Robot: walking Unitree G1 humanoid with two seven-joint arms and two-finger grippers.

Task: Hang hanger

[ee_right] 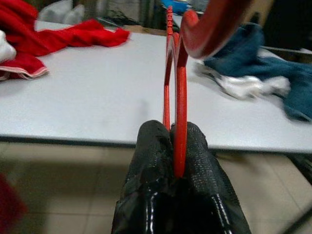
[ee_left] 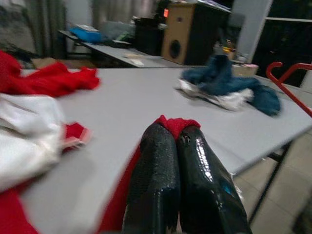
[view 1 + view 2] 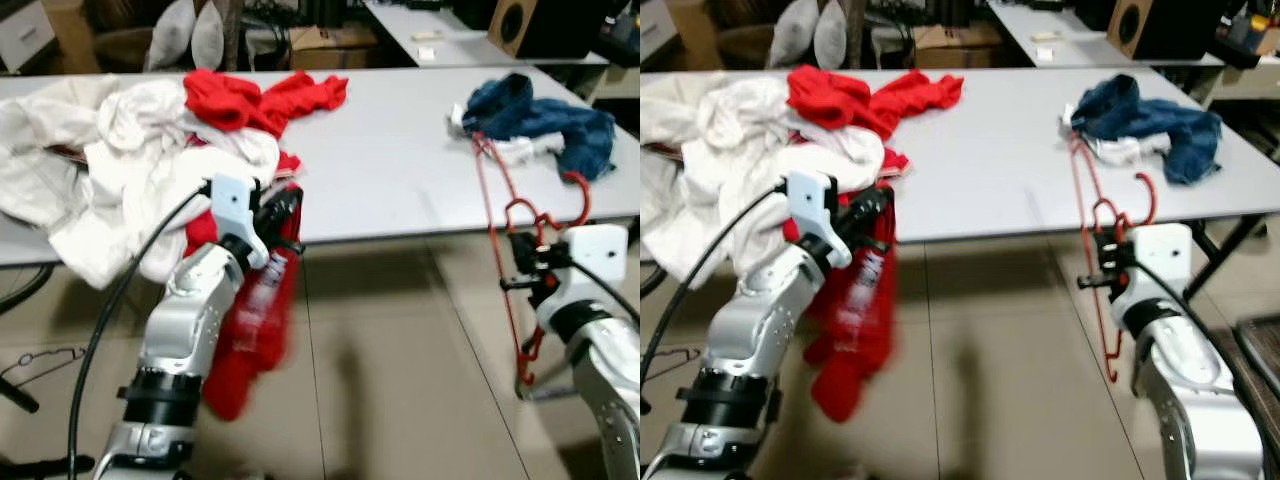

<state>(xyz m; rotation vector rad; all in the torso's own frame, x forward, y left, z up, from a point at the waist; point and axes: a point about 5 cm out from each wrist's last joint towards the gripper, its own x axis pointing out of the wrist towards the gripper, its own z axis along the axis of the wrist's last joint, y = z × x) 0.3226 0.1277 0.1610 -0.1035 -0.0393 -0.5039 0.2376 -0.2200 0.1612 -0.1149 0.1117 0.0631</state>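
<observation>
The right gripper (image 1: pixel 174 141) is pinched tight on the red hanger (image 3: pixel 505 255) just off the table's (image 3: pixel 400 170) front edge, and the left gripper (image 2: pixel 170 141) squeezes a red garment (image 3: pixel 250 330), so next comes slipping hanger into cloth.

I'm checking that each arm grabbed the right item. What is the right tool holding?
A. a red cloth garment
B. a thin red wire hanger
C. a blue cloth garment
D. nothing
B: the right tool is shut on the thin red wire hanger, whose wire runs up from between its black fingers; the left tool pinches the red cloth garment.
</observation>
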